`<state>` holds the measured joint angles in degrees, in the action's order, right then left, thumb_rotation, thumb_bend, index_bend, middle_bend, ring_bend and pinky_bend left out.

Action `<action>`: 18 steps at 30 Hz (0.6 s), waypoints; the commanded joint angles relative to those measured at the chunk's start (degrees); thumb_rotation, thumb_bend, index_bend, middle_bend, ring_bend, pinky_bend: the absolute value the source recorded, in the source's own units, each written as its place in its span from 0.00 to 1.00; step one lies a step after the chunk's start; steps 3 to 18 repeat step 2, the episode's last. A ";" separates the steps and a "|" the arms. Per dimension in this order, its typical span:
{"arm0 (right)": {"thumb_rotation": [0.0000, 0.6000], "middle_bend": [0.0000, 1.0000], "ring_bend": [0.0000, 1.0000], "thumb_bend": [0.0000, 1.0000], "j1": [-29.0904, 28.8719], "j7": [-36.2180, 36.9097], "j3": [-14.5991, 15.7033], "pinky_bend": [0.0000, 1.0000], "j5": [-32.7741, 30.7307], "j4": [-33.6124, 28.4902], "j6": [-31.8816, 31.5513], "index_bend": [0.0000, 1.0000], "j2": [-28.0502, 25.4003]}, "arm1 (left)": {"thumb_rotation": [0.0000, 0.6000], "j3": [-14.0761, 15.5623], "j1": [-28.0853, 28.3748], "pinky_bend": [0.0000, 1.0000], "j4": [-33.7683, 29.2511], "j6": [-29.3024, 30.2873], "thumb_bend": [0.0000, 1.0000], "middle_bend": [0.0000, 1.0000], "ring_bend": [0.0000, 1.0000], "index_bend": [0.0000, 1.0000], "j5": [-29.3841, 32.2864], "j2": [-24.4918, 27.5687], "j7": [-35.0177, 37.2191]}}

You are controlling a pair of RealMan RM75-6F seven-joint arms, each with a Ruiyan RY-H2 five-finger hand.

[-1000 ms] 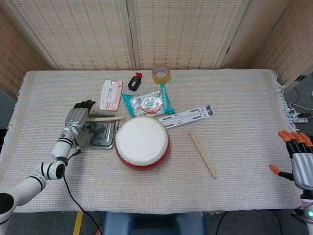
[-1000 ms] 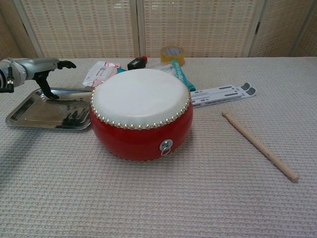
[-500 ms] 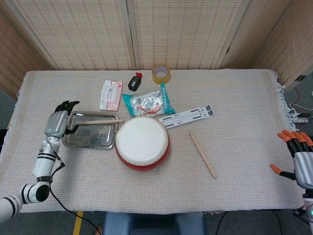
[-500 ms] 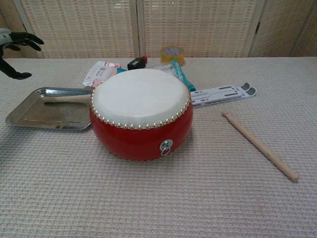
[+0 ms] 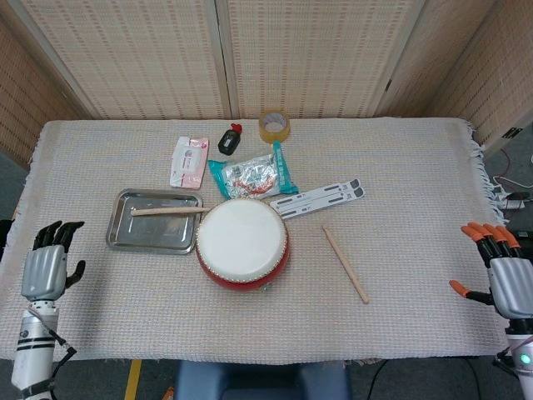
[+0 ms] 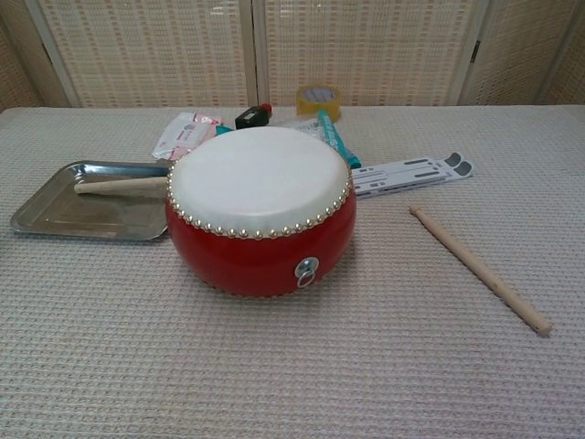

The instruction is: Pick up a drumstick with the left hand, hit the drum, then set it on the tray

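While one drumstick lies inside the metal tray, its tip reaching the rim beside the red drum, the left robot hand hangs released at the counter's near left edge, fingers apart and holding nothing, well apart from the tray. At the far right edge the right robot hand is likewise released, orange fingertips spread. A second drumstick lies on the cloth right of the drum.
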<state>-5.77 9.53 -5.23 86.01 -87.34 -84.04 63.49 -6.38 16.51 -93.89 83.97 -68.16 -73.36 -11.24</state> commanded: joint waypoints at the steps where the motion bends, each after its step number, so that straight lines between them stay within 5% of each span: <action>1: 1.00 0.12 0.01 0.06 -0.06 1.53 0.60 0.10 0.57 0.16 0.53 0.15 -0.02 | 1.00 1.90 -2.64 0.10 -1.86 2.93 0.31 0.16 0.09 0.19 -2.71 0.61 -0.52; 18: 1.00 0.12 0.01 0.06 -0.14 2.23 0.84 0.10 0.90 0.14 0.78 0.15 -0.13 | 1.00 2.10 -3.10 0.10 -1.97 3.60 0.31 0.16 0.09 0.19 -3.24 0.51 -0.70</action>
